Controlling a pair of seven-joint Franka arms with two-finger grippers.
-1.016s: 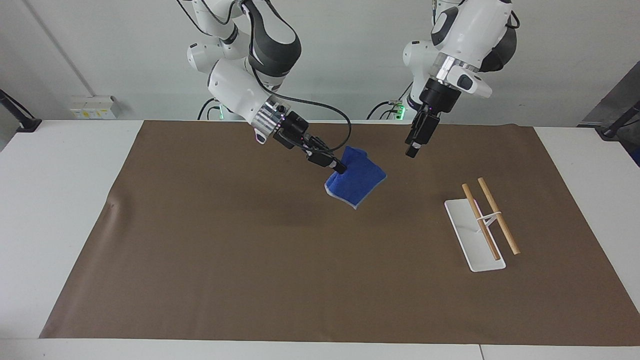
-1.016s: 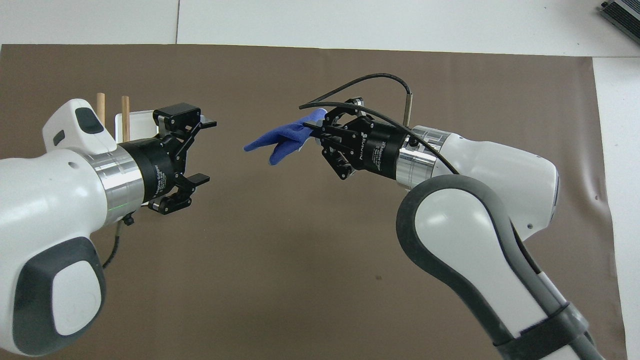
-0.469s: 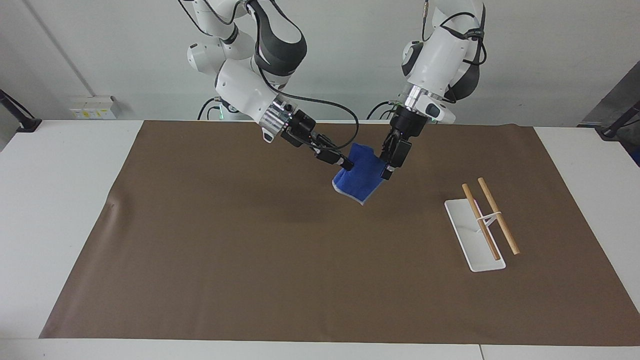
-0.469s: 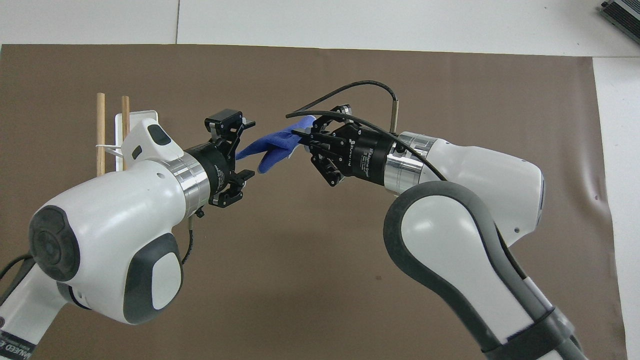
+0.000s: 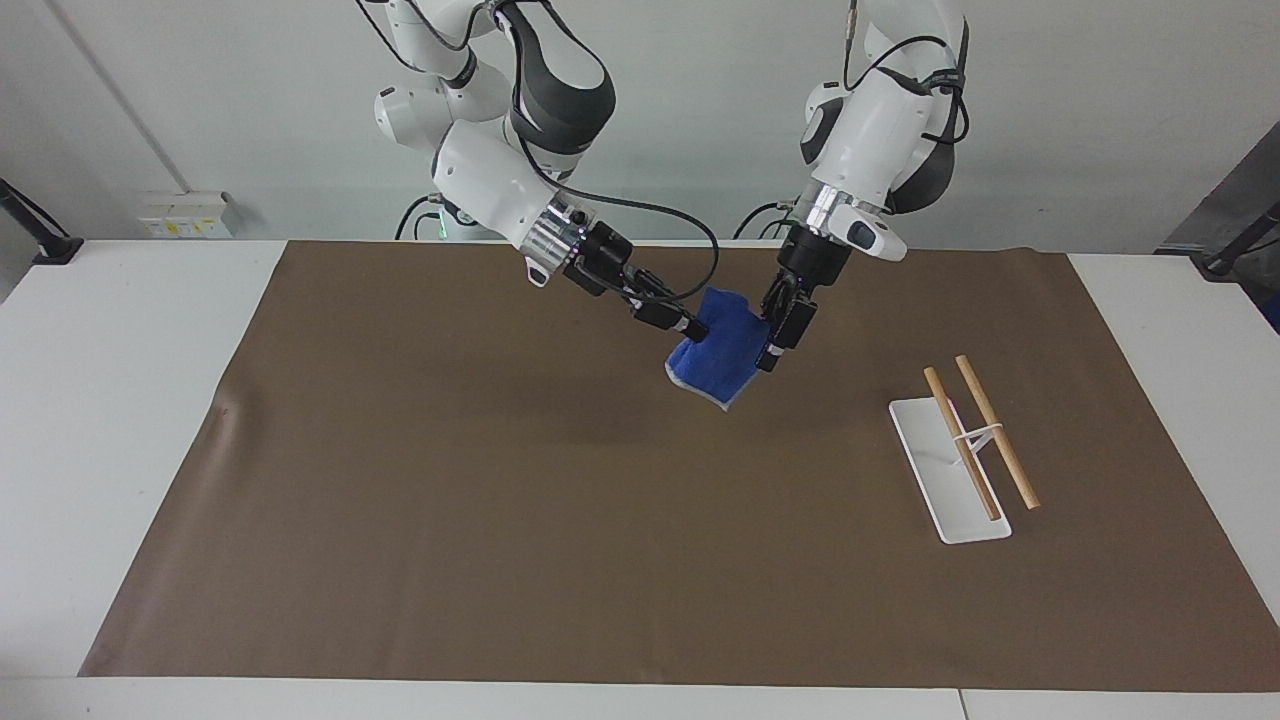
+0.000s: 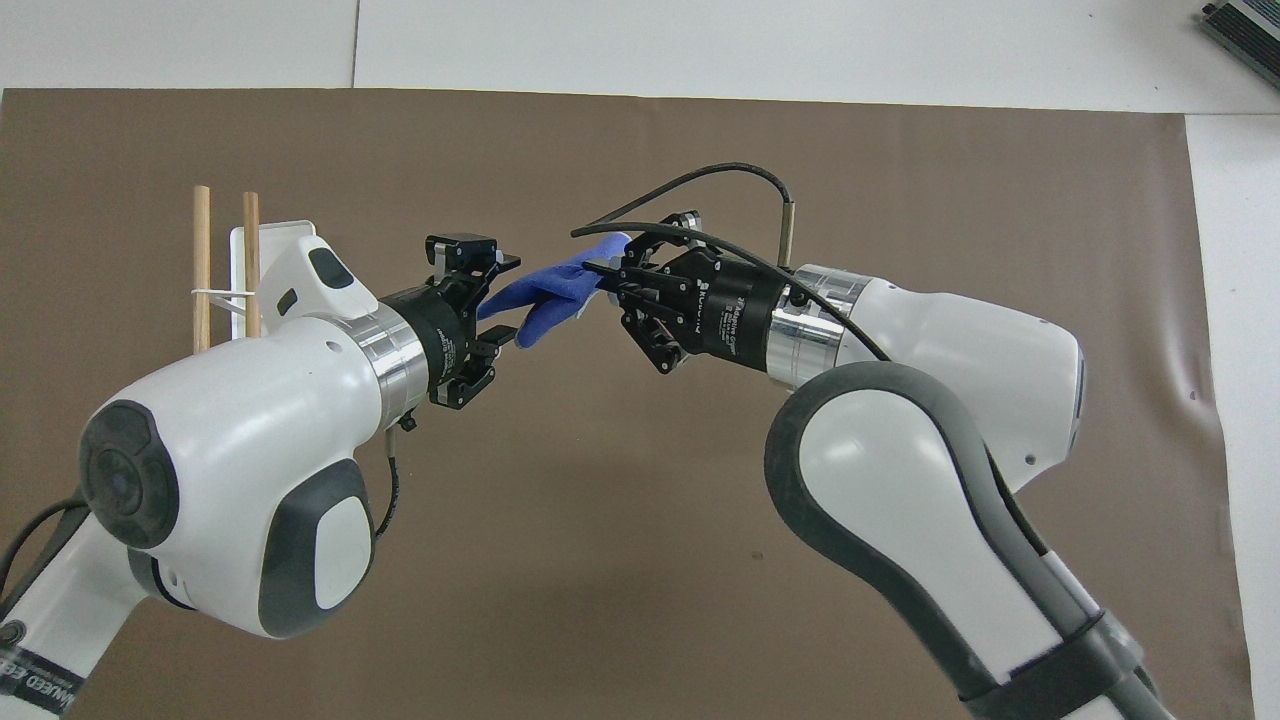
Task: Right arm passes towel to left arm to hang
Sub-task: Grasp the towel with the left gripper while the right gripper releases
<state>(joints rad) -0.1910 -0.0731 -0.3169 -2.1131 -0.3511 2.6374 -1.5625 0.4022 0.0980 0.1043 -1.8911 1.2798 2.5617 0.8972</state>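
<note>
Overhead view first: the blue towel (image 6: 548, 291) is held up in the air over the middle of the brown table mat (image 6: 600, 520), pinched at one corner by the right end effector (image 6: 607, 272), whose fingers are pressed onto the cloth. From the other end, the left end effector (image 6: 500, 300) is brought right up to the towel's free end; its fingers are seen spread, one above and one below the hanging edge, and whether the cloth is touched cannot be told. From the facing view, the towel (image 5: 718, 347) is seen drooping between the two end effectors, right (image 5: 690, 330) and left (image 5: 768, 352), clear of the table (image 5: 120, 330). A white-based rack with two wooden rods (image 5: 965, 450) is stood on the mat, well apart from the left end effector, toward the left arm's end.
</note>
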